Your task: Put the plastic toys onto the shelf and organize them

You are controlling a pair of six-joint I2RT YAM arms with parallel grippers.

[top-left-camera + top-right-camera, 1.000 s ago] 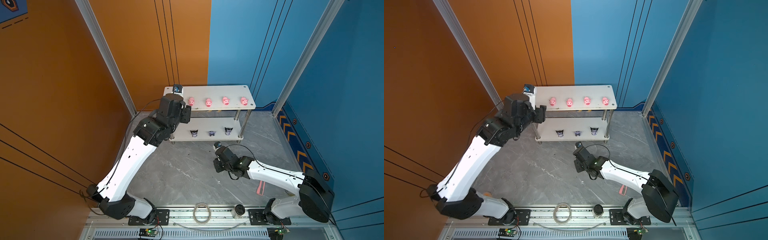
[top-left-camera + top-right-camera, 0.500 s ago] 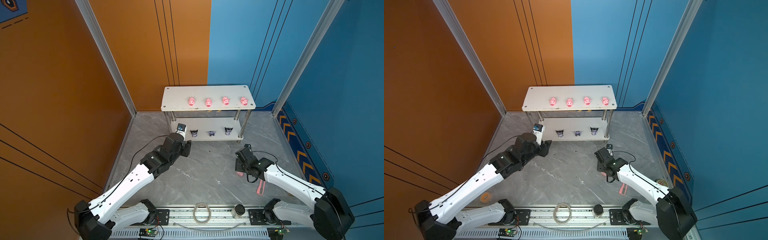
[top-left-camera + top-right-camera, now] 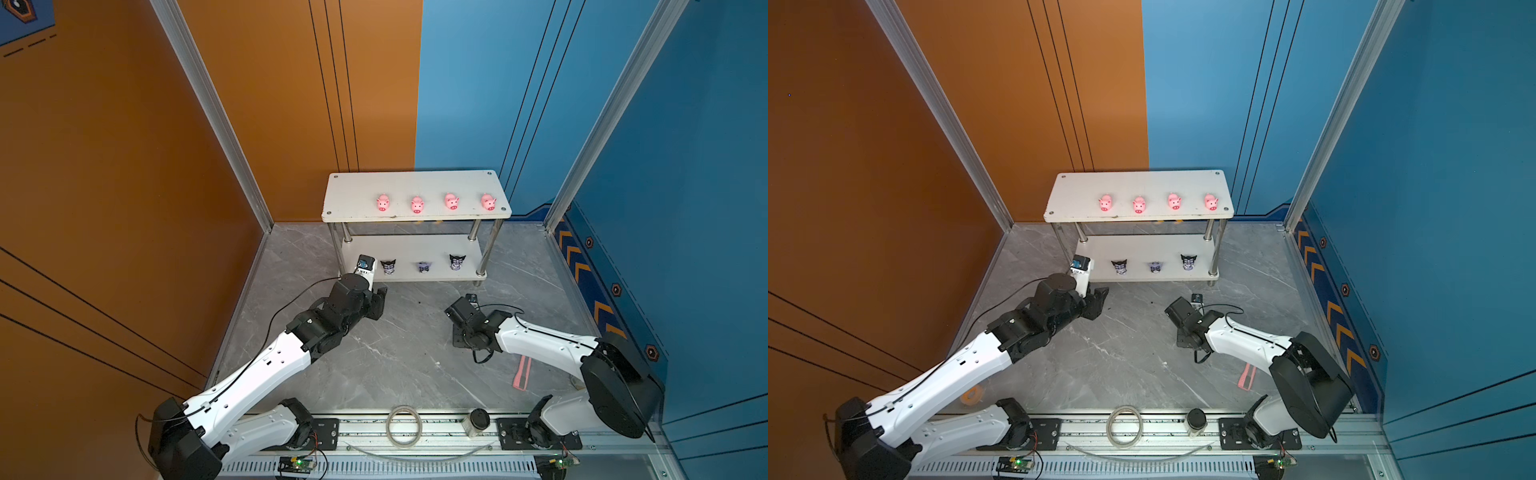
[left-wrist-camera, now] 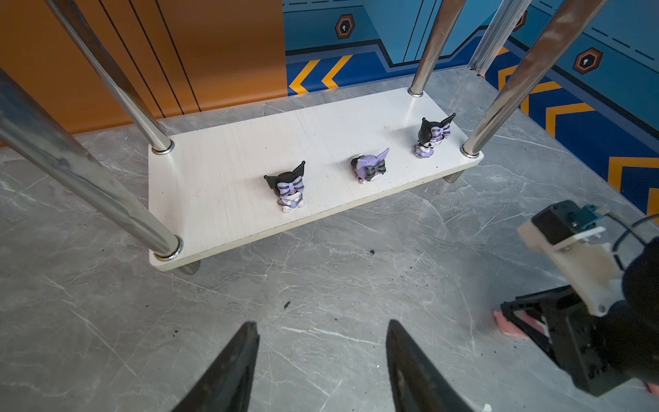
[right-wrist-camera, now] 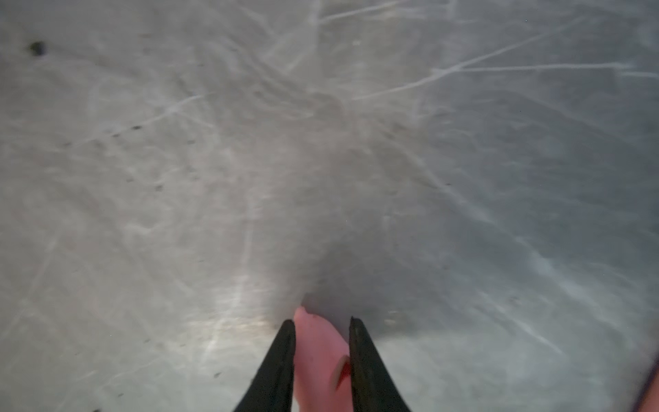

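Two arms low over the grey marble table (image 3: 395, 374), so, left to right. First up, left fingers (image 4: 231, 364): spread about halfway, nothing between them, pointed at the shelf (image 3: 353, 191) and parked near the left end of its bottom board, not touching it. Shelf itself at the back wall: white, two boards, chrome legs. Up top, four pink pigs (image 3: 417, 204) in a neat row, red snouts facing forward, evenly spaced, sitting toward the right with the left end of the board bare. Down below, three black-and-purple figures (image 4: 290, 187) in a row along the front edge. Left one and right one upright, pointy black ears, striped purple bows; middle one mostly purple and lower than its neighbours, maybe tipped over, hard to call from here. Further right, right fingers (image 5: 281, 356) down at the table out in front of the shelf's right half, well clear of it, nearly closed and pinching a fifth pig (image 5: 317, 356), by the look of it, from both sides. Blurry wrist shot, but pink body wedged between the two black tips, darker red patch on it. No telling whether lifted or resting on the table. Also visible from the left wrist as pink bits poking out under the black fingers. Last thing on the right: flat pink strip (image 3: 521, 372) lying on the table just beside the right arm, untouched.
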